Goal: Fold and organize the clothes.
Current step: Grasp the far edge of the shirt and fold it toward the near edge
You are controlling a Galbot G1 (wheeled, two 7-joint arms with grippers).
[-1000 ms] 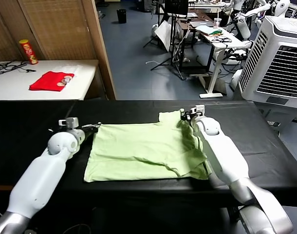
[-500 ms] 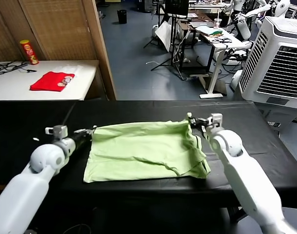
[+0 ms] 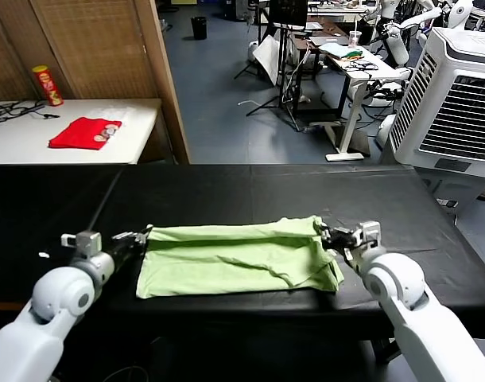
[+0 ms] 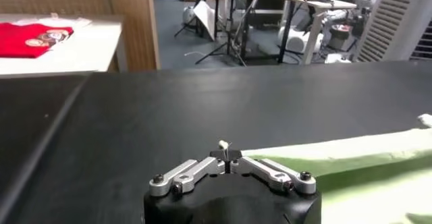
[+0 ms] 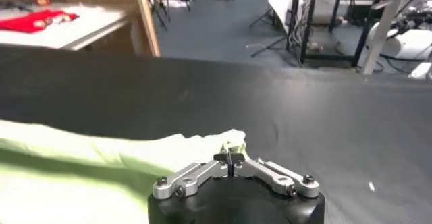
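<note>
The pale light-green T-shirt [image 3: 234,259] lies on the black table [image 3: 226,187], its far edge folded over toward the near side. My left gripper [image 3: 145,236] is shut on the shirt's far left corner; the left wrist view shows its jaws closed on a bit of fabric [image 4: 223,146] with the shirt [image 4: 351,154] stretching away. My right gripper [image 3: 325,237] is shut on the far right corner, and the right wrist view shows its jaws pinching the green cloth [image 5: 231,143]. No checkered print shows.
A white side table [image 3: 75,127] at the back left holds a red folded garment [image 3: 85,132] and a red can [image 3: 45,84]. A large white cooler unit [image 3: 457,103] stands at the right. Desks and stands fill the room behind.
Both grippers pulled the shirt's far edge toward me. The shirt, spread wide a second ago, is now folded into a narrower band.
</note>
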